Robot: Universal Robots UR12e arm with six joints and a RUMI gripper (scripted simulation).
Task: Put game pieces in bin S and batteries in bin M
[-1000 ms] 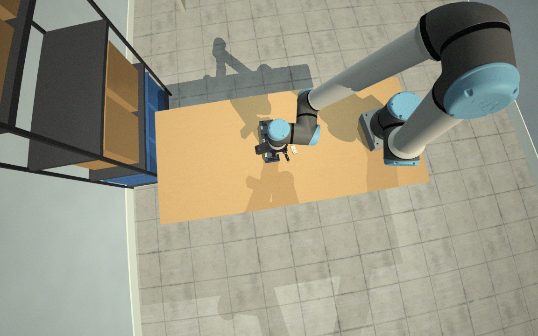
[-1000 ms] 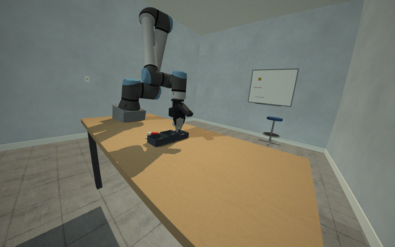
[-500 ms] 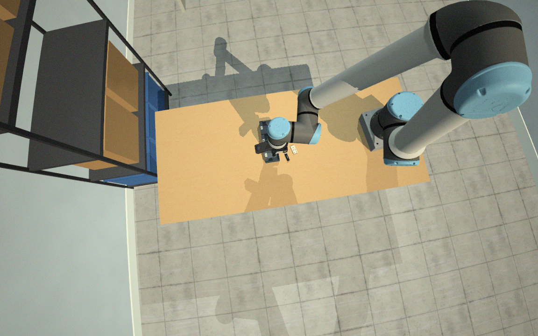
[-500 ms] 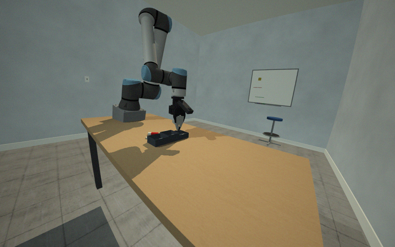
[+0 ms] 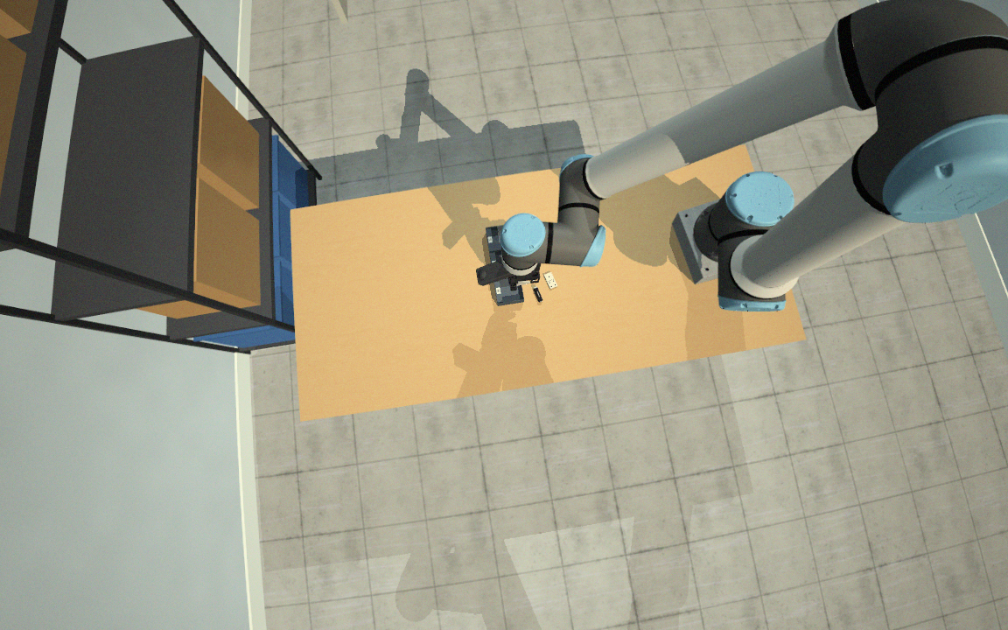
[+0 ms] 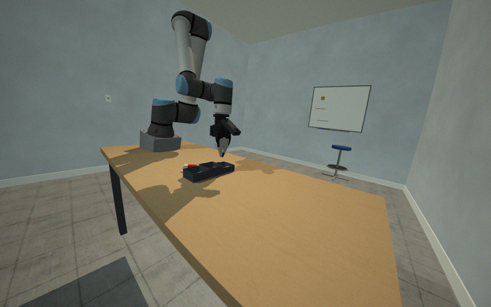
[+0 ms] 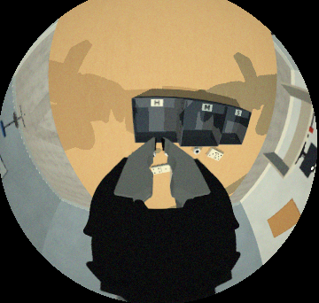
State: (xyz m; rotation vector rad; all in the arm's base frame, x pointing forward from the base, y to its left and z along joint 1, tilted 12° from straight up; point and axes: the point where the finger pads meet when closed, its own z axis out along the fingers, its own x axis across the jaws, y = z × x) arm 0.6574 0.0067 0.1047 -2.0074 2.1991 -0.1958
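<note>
Gripper (image 7: 159, 143) state: jaws closed almost fully, nothing gripped, hanging above the near wall of the bin marked H (image 7: 155, 121), about mid-worktop. Bins marked M (image 7: 201, 126) and S (image 7: 235, 126) adjoin it, upright. Two game pieces (image 7: 214, 153) lie on the worktop just beside the bins, on the side toward the arm-base edge; one (image 7: 159, 169) sits below the fingers. A red-and-white battery (image 6: 190, 166) lies at the row's end. Hazard: descending with closed jaws could strike the bin wall and tip or shift the row.
</note>
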